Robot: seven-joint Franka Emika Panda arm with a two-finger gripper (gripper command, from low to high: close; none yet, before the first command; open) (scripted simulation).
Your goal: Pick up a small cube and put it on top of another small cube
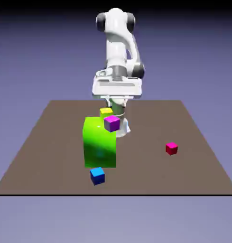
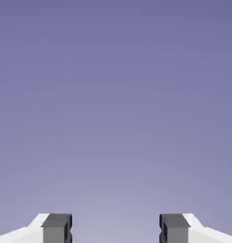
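Landmark: the green block [image 1: 99, 144], a large body with a curved upper side, stood on the brown counter [image 1: 141, 171].
Crimson cube: the small cube [image 1: 171, 148] lay on the counter, well apart from the green block, toward the exterior view's right.
Blue cube: this cube [image 1: 97, 176] sat just beside the green block, on the camera's side.
Magenta-purple cube: this cube [image 1: 112, 123] appeared across the green block's upper right corner; contact could not be told.
Yellow cube: this cube [image 1: 106, 113] showed at the green block's top edge, partly hidden.
Pincer: the pincer [image 2: 116, 228] was released, its tips wide apart, with backdrop between them.
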